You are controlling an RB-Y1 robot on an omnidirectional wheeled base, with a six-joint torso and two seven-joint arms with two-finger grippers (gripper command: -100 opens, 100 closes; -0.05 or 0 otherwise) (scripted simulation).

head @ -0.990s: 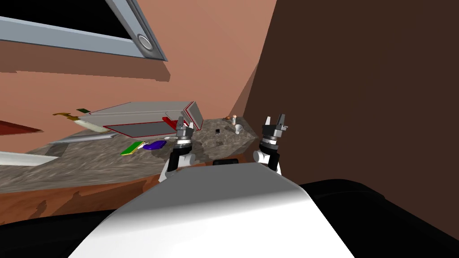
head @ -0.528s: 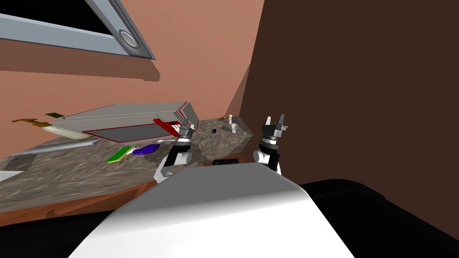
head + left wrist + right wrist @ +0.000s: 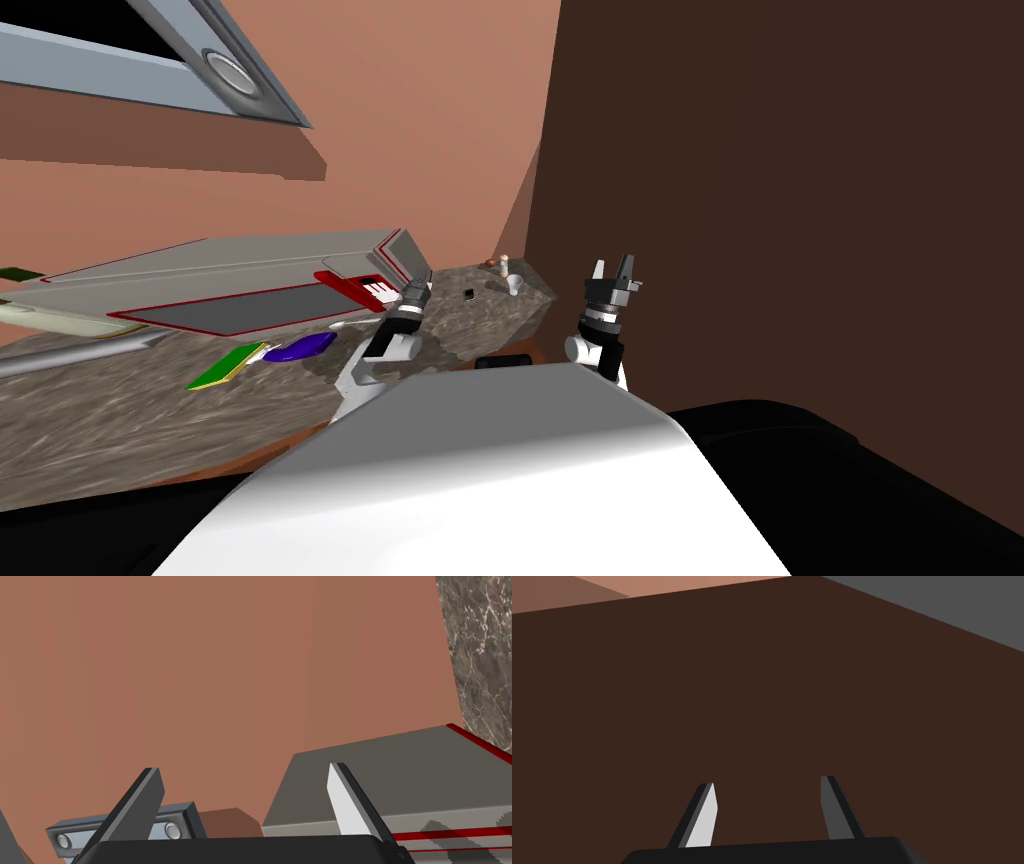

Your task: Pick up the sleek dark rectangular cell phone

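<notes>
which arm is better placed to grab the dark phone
Left. The left gripper is over the marbled grey counter near the small dark rectangular phone; the right gripper faces a dark brown wall.

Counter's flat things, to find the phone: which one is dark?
The phone near the cup; the card is green, the pad purple.

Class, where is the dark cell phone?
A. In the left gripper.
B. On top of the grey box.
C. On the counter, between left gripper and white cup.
C: the cell phone lies flat on the mottled counter, apart from the open left gripper, with the white cup just beyond it.
</notes>
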